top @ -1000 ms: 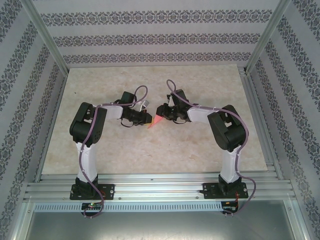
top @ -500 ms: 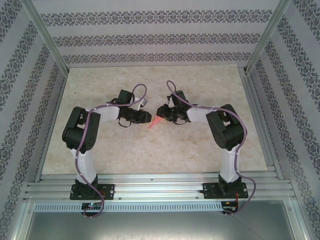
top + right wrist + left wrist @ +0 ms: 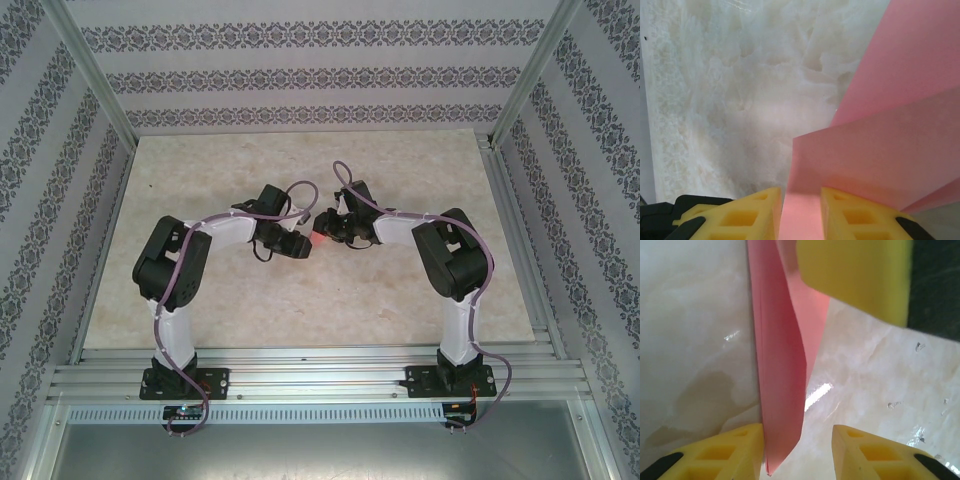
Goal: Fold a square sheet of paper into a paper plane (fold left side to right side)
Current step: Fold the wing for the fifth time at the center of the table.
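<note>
Mid-desk, where the two arms meet: the sheet of paper (image 3: 318, 238) sits between both tools, doubled over into a narrow salmon-pink flap that stands on edge. I cannot tell whether its lower edge touches the desk (image 3: 300, 320).

Right tool (image 3: 801, 200): closed on the sheet. The paper fills the narrow gap between its yellow fingers, and two layers fan out beyond them.

Left tool (image 3: 797, 435): jaws apart. The pointed end of the flap lies between them, close against one finger with a clear gap to the other. Nothing is pinched.

Judgement: the left tool looks set to take a hold on the folded end so the crease can be firmed.

- The layers splay and bow in the left wrist view. Shift that tool sideways until the flap sits midway between its jaws, so both layers get caught together.
- Close slowly. A fast snap would likely skew thin paper.
- Leave the right tool clamped while the left one closes, or the layers may slide out of line.
- Do not pull the two tools apart once both grip, since a sheet this thin would probably tear at the crease.
</note>
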